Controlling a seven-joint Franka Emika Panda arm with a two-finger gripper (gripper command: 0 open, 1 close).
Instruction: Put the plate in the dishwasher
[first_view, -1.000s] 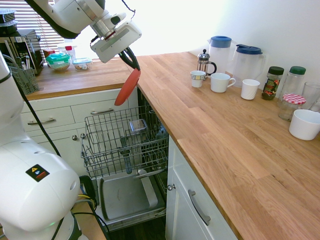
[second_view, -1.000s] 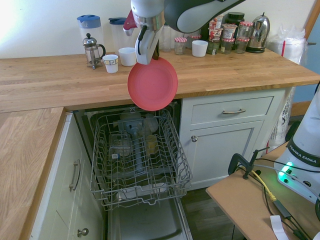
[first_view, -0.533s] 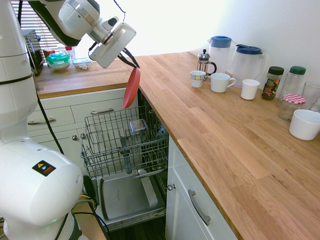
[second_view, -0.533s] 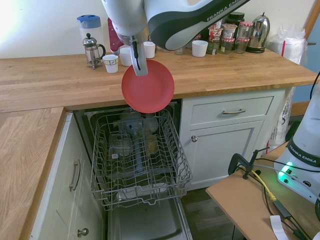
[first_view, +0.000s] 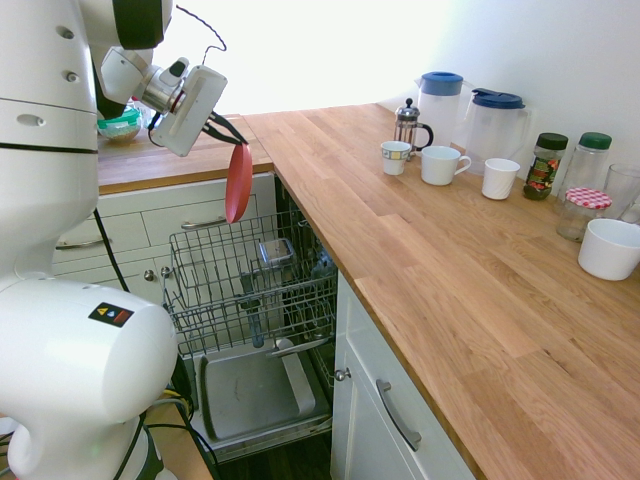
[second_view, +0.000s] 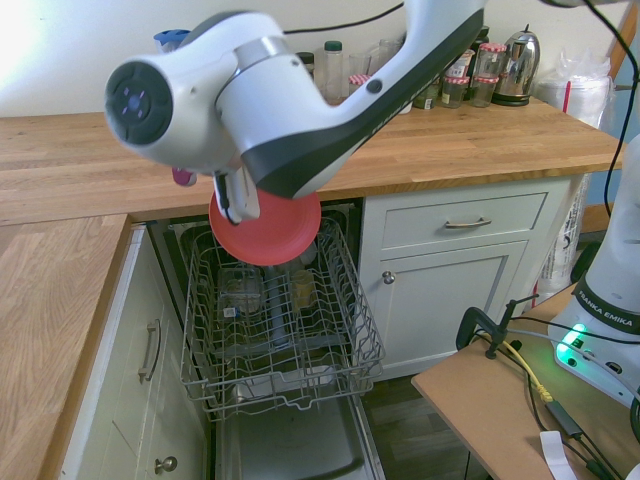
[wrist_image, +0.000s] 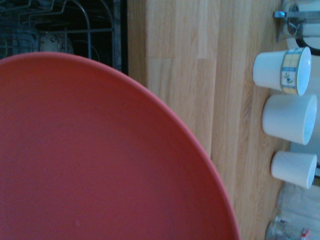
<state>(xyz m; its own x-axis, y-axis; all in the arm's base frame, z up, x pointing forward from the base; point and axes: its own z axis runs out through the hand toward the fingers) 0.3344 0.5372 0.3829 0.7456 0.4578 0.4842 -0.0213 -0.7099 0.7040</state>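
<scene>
Fingers (first_view: 233, 143) clamped on top rim of plate (first_view: 238, 182). Plate hangs edge-up below the fingers, over the rear of the pulled-out wire rack (first_view: 250, 285) of the dishwasher (second_view: 290, 455). Door down. Three white cups (wrist_image: 290, 117) on tabletop (first_view: 420, 230) beyond the plate.

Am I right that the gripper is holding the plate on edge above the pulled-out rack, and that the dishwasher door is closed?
Not quite: the dishwasher door is open, folded down under the rack, as the first exterior view shows. The rest stands: the gripper holds the plate on edge above the pulled-out rack.
</scene>
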